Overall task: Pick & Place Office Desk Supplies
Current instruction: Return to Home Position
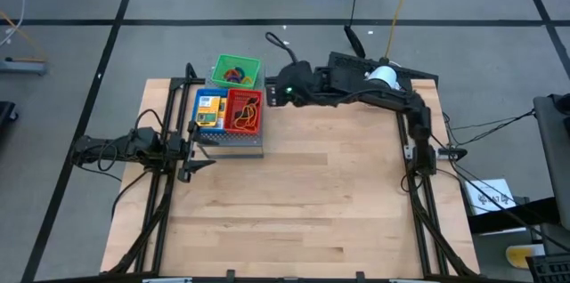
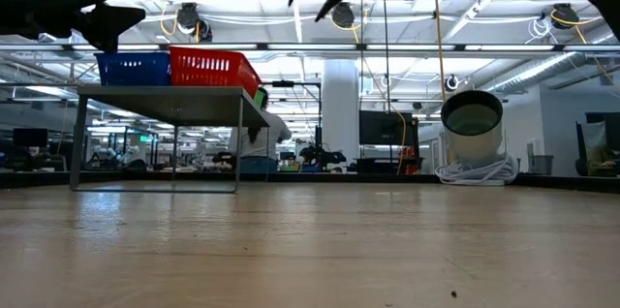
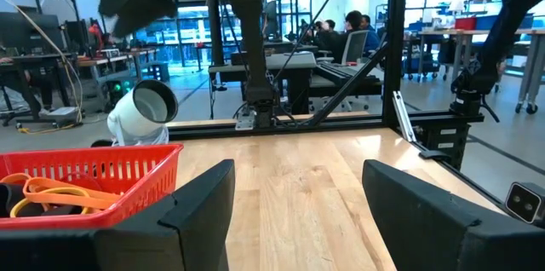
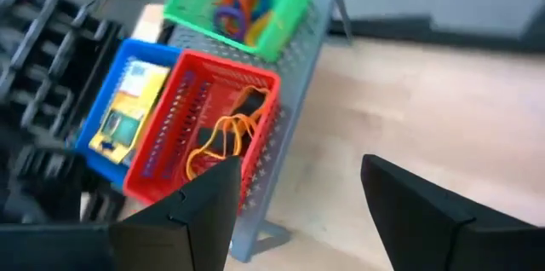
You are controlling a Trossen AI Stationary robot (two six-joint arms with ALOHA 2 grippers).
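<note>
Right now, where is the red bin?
In the high view the red bin sits on the grey perforated shelf in the table's left half, right of the blue bin and just below the green bin in the picture.

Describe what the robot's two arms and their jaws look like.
Both arms are dark, nearly black, jointed links with black cables trailing along them. The left arm and right arm each end in two broad, flat, matte-black jaws with angled edges. A small green light glows near the right arm's wrist.
</note>
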